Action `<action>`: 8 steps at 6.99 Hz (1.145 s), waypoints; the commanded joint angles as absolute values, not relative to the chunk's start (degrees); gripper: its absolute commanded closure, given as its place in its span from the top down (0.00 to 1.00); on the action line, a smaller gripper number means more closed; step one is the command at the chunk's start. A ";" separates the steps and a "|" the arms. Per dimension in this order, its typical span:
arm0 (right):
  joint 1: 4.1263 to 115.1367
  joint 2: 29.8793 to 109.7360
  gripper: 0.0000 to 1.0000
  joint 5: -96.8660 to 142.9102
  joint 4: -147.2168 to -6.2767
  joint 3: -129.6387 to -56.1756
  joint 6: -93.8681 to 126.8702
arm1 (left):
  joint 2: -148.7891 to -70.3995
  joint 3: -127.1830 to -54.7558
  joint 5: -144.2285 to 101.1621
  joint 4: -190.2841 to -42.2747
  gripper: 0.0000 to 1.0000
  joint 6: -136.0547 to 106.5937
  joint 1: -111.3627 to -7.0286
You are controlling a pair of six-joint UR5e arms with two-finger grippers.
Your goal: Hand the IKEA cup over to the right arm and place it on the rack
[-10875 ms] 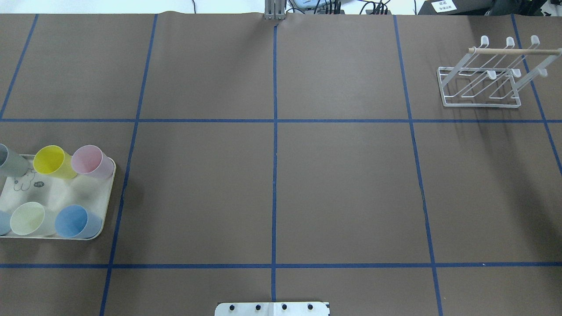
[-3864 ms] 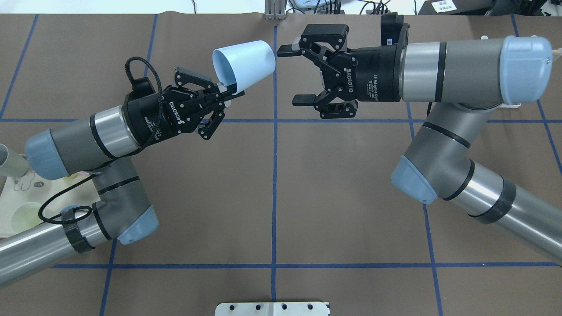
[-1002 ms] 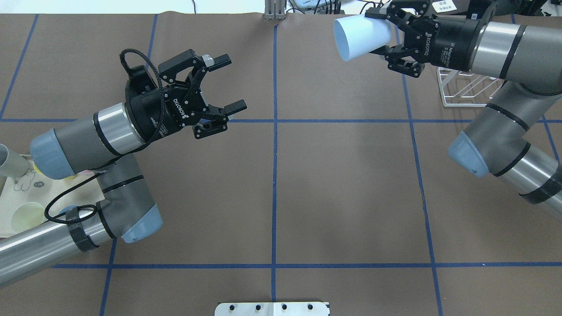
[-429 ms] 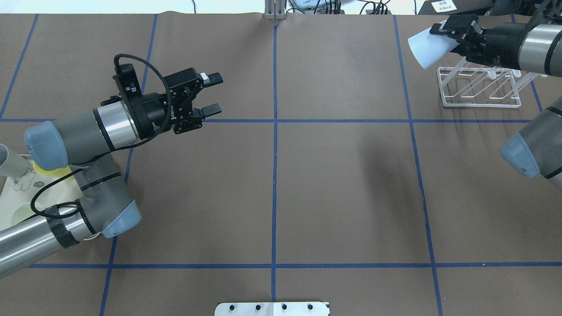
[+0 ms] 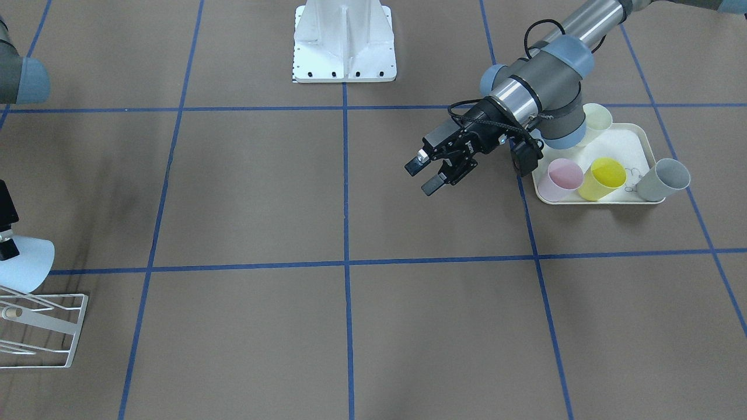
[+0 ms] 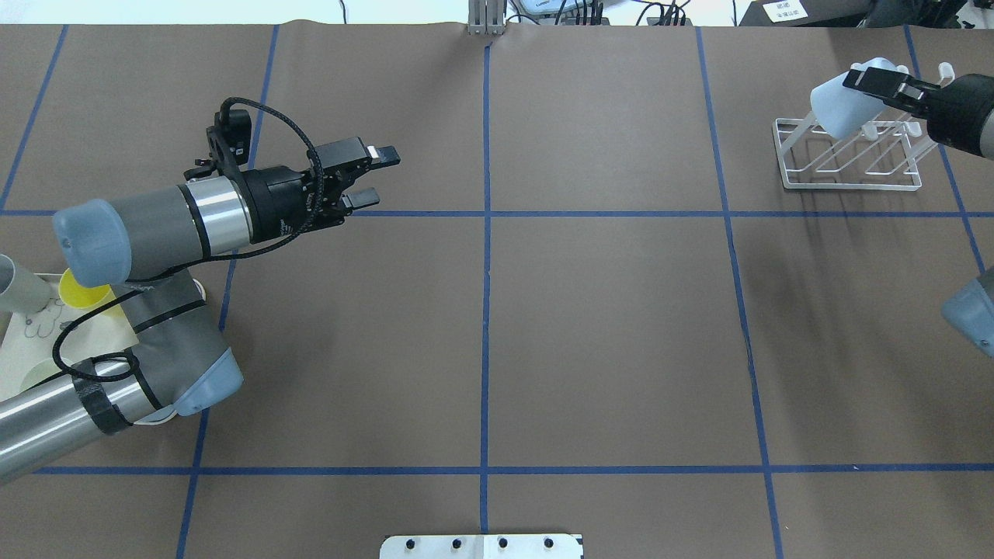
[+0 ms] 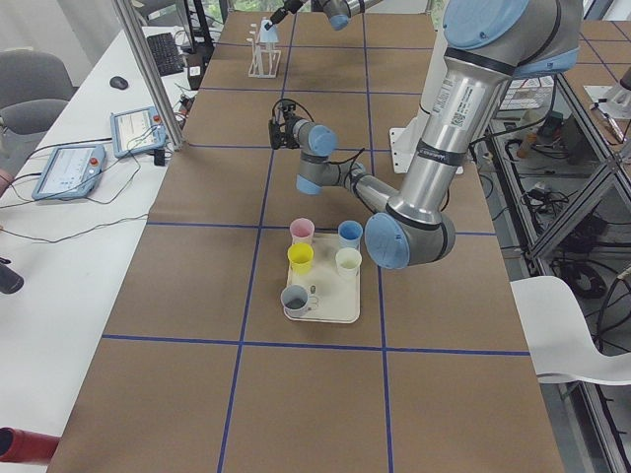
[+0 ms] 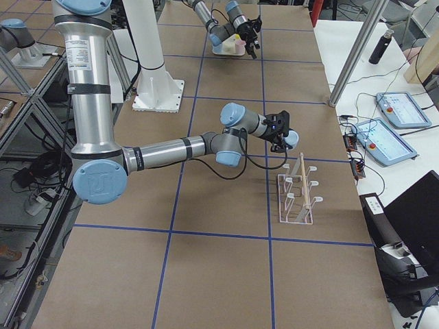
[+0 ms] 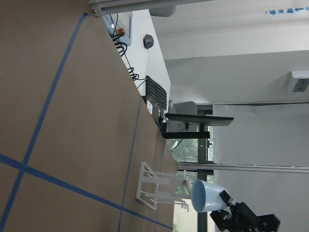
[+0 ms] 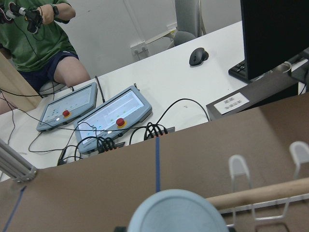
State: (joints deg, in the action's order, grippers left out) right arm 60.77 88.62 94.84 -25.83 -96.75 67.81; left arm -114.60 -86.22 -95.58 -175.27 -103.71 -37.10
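The front camera is cropping my right jaws, which are clamping the cup (image 6: 835, 109) at the corner rack (image 6: 854, 186); left jaws are gaping.

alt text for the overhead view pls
The right gripper holds a pale blue cup at the white wire rack, far right. The left gripper hangs open and empty near the tray at the left edge.

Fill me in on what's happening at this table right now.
The right gripper is shut on the pale blue cup, holding it tilted over the white rack at a far corner of the table; it is not released yet. The left gripper hangs open and empty, beside the tray with the other cups.
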 commanded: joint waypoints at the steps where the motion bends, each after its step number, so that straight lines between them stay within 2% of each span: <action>1: 60.82 92.27 0.00 90.44 -25.93 -97.73 59.87 | -114.43 -86.05 -95.80 -174.73 1.00 -103.01 -37.18; 8: 59.59 92.29 0.00 90.53 -26.98 -95.11 59.50 | -113.38 -85.96 -95.71 -175.69 1.00 -103.01 -37.18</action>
State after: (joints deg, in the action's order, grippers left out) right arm 59.73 92.43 90.46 -26.96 -96.13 59.59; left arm -113.46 -85.98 -95.63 -175.58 -103.01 -37.18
